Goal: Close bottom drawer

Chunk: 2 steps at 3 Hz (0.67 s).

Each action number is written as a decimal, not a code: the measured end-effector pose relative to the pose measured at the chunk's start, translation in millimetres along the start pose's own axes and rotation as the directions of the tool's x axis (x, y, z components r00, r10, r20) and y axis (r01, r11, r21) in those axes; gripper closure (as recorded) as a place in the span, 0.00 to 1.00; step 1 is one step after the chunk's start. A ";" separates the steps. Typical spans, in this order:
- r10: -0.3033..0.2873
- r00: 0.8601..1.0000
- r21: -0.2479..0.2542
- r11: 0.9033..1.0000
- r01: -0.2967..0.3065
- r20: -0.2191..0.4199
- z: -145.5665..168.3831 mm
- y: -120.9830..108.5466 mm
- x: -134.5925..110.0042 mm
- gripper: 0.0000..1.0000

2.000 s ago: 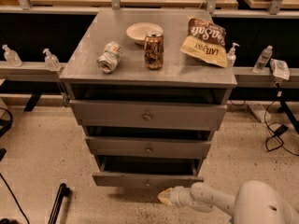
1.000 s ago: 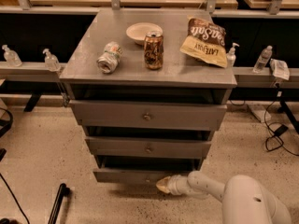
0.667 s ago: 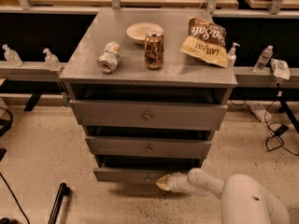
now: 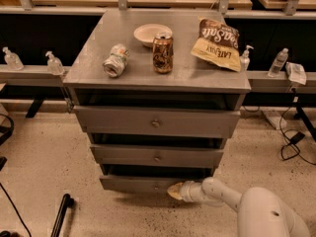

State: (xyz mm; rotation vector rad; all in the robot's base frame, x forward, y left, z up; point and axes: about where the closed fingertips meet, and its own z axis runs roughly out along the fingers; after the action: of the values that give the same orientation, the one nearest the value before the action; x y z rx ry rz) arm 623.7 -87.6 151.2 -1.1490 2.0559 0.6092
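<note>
The bottom drawer (image 4: 136,183) is the lowest, slimmest grey front of the grey cabinet, and it stands pulled out a little, with a dark gap above it. Its small knob (image 4: 156,185) sits at the centre of the front. My gripper (image 4: 175,190) reaches in from the lower right on a white arm, and its tan tip rests against the drawer front just right of the knob.
Two more grey drawers (image 4: 157,123) above also stand slightly open. On the cabinet top (image 4: 94,58) are a bowl (image 4: 152,33), an upright can (image 4: 162,53), a can lying on its side (image 4: 115,60) and a chip bag (image 4: 218,43). Cables (image 4: 291,139) lie on the floor at right.
My gripper has moved forward along the floor to the bottom drawer's front and stays against it. The drawer's gap looks narrower.
</note>
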 end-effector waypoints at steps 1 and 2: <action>-0.035 0.999 -0.011 0.999 0.035 -0.016 -0.1 13.6 4.5 1.00; -0.086 0.996 -0.015 0.996 0.086 -0.030 3.5 36.8 12.9 1.00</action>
State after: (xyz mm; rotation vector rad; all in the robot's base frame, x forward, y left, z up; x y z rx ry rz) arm 588.4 -73.9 141.5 -1.2551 2.0194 0.5674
